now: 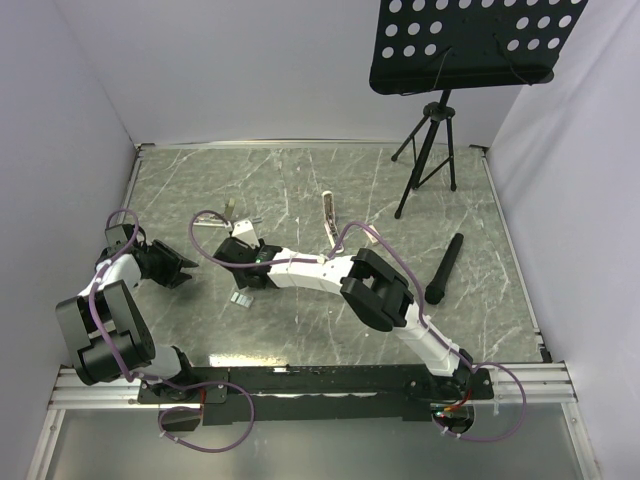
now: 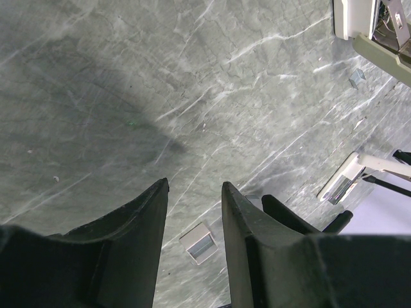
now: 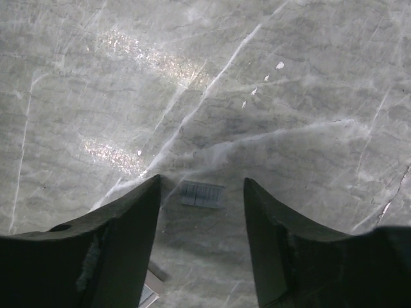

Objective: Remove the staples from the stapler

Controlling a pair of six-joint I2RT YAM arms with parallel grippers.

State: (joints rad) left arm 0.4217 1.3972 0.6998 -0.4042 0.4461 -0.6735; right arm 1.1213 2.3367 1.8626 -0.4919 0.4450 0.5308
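The stapler [image 1: 328,215] is a slim white bar lying on the table, far from both grippers. The left wrist view shows it at a distance with its silvery channel [image 2: 340,184]. A short grey ridged strip of staples [image 3: 202,194] lies flat on the table, just beyond my right gripper [image 3: 202,183] and between its fingertips. That gripper is open with nothing between its fingers. From above, it [image 1: 250,283] hangs over the strip [image 1: 241,297]. My left gripper [image 1: 188,272] sits to the left, low over the table, open and empty [image 2: 192,186].
A small white-and-grey piece [image 2: 200,242] lies on the table beyond the left fingers. A white and beige object with metal parts [image 2: 372,29] shows at the left wrist view's top right. A black cylinder [image 1: 444,268] and a music stand's tripod [image 1: 428,150] are at the right.
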